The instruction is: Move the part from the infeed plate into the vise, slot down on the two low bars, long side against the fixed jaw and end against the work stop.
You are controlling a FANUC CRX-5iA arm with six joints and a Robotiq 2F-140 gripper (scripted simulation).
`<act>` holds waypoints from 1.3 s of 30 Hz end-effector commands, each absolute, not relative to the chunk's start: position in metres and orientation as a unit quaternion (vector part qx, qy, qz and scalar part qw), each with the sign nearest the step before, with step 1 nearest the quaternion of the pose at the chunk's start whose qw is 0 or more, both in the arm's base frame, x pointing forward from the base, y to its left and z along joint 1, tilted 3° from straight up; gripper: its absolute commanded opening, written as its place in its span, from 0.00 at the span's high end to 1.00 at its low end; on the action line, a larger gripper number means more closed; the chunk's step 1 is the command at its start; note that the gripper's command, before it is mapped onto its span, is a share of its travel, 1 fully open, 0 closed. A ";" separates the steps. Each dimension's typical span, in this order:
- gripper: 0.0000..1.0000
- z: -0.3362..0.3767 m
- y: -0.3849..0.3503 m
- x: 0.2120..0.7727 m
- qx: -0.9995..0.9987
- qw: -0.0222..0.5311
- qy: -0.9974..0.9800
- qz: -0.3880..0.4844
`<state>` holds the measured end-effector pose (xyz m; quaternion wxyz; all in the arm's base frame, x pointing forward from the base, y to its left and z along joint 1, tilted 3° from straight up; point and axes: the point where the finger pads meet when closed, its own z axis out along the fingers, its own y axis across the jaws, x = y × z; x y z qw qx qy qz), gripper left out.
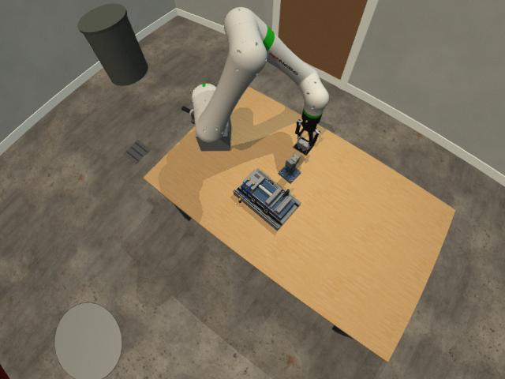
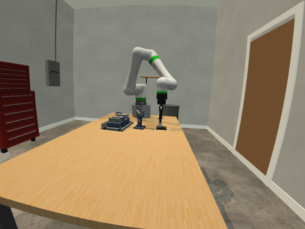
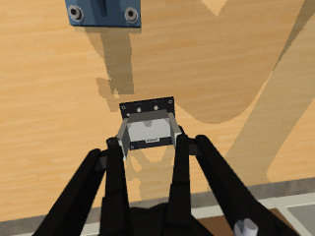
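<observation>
Wrist view: the two black fingers are pressing in on the left and right faces of the part point(image 3: 148, 132), a small grey block, and stopping short of full closure. So the gripper point(image 3: 148, 144) is holding the part.

The part is sitting at frame centre, directly between the fingertips, and partly covering the dark infeed plate point(image 3: 148, 105), whose screw-holed edge is showing just above it. Whether the part is resting on the plate or already a little off it, cannot tell.

Slot face: not readable from any view. A pale recess seems to be facing the camera, but this is a guess.

Long axis: the block appears to be running left-right in the wrist frame, across the finger gap, though foreshortening makes this uncertain.

Outward: the blue base of the V-block point(image 3: 104, 12) is lying at the upper left of the wrist frame, straight ahead of the fingers. In the top view the gripper point(image 1: 304, 143) is above the plate, the V-block point(image 1: 292, 163) is just below-left of it, and the vise point(image 1: 267, 198) further down-left along the same diagonal.

Judgement: the coming travel is running down-left along that diagonal, with a regrasp in the V-block probably needed first.
</observation>
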<state>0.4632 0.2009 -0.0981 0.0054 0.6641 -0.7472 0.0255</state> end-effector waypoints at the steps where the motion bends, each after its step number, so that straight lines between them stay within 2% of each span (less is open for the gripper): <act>1: 1.00 -0.096 0.201 0.463 0.664 0.005 -0.747 0.026; 17: 1.00 -0.064 0.203 0.463 0.664 0.005 -0.747 0.026; 39: 1.00 0.020 0.206 0.460 0.664 0.005 -0.747 0.026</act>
